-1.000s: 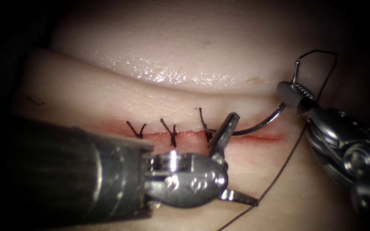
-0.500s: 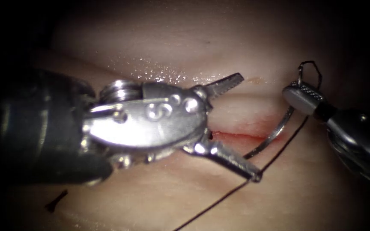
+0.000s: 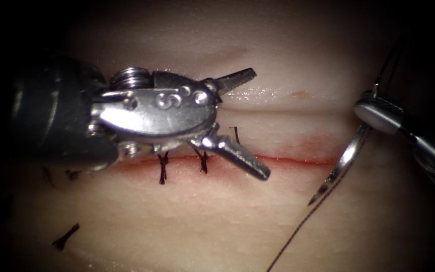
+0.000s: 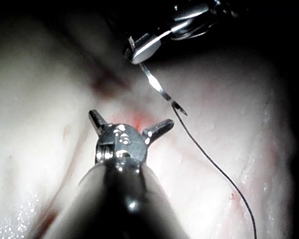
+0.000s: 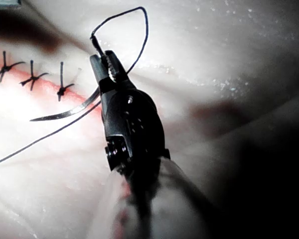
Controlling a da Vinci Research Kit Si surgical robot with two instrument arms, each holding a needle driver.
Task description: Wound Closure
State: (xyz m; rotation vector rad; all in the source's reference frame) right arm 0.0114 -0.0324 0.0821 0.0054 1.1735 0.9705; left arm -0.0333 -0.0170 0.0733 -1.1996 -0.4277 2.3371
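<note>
Needle (image 3: 339, 168) now lifted clear of tissue (image 3: 227, 226), clenched in right claw (image 3: 373, 108); left claw (image 3: 242, 121) splayed, empty.

Darkness rings the lit field on every side, with a bright glare falling at its centre.

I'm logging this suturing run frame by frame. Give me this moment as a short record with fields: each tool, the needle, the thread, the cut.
left tool: jaws open, holds nothing, over the cut
right tool: jaws shut on the needle near its thread end
needle: free of the tissue, tip pointing down past the cut's right end
thread: trails from the needle across the tissue
cut: three stitches tied, right part unstitched, red fluid along it
</note>
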